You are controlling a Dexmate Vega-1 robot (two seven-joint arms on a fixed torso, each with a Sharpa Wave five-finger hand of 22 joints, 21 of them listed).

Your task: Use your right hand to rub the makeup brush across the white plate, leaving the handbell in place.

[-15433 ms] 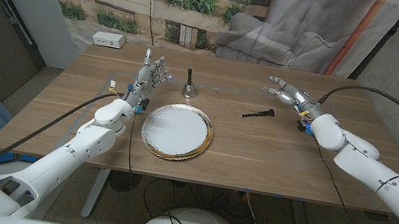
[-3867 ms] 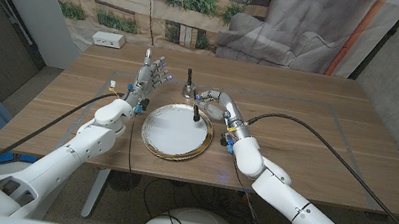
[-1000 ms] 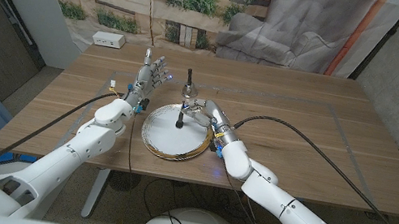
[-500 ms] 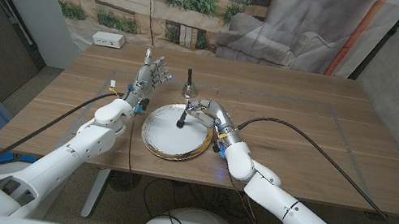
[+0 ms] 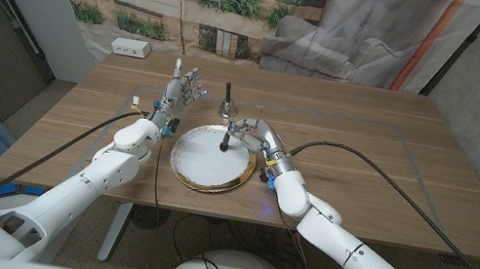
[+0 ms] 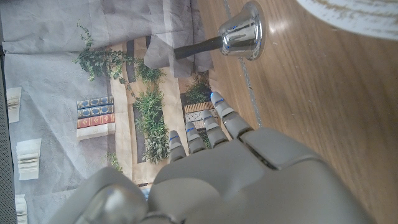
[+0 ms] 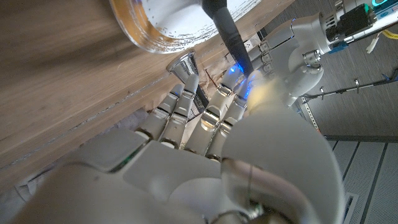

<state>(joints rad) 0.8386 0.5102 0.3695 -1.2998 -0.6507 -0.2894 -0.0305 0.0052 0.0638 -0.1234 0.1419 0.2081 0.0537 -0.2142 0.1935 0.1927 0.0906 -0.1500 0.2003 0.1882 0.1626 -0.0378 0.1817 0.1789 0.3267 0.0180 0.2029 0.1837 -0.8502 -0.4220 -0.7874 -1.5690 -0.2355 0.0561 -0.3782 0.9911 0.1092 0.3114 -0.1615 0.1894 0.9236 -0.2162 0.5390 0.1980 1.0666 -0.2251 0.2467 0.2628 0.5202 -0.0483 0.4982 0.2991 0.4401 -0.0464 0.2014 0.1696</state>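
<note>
The white plate (image 5: 200, 163) with a gold rim lies at the table's near middle. My right hand (image 5: 255, 138) hovers over the plate's far right edge and pinches the black makeup brush (image 5: 226, 142), its tip down on the plate. Through the right wrist camera, the brush handle (image 7: 226, 30) reaches from my fingers (image 7: 186, 106) to the plate (image 7: 163, 18). The silver handbell (image 5: 227, 104) stands upright just beyond the plate; it appears again in the left wrist view (image 6: 240, 37). My left hand (image 5: 181, 93) stands left of the bell, fingers apart, holding nothing.
A small white box (image 5: 130, 48) sits at the table's far left corner. A black cable (image 5: 381, 175) trails from my right arm across the right half of the table. A printed backdrop hangs behind the table.
My right hand has slid the brush a little to the right and farther away across the plate. The handbell and my left hand have stayed put.
</note>
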